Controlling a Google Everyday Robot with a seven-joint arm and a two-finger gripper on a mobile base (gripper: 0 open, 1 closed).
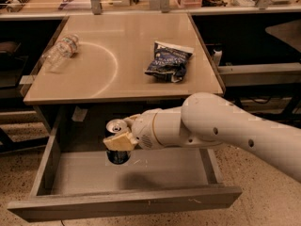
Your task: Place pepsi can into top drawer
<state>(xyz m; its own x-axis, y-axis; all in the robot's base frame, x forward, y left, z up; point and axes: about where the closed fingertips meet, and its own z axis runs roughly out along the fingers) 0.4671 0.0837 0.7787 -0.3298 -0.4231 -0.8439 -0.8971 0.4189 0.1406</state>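
The pepsi can, dark blue with a silver top, is upright inside the open top drawer, toward its back middle. My gripper reaches in from the right on the white arm and is shut on the pepsi can, its tan fingers around the can's upper part. The can sits low over the drawer's pale grey floor; I cannot tell if it touches the floor. The drawer is pulled fully out below the table top.
On the tan table lie a clear plastic water bottle at the left and a dark blue and white snack bag at the right. Dark shelving flanks the table. Clutter lines the back counter.
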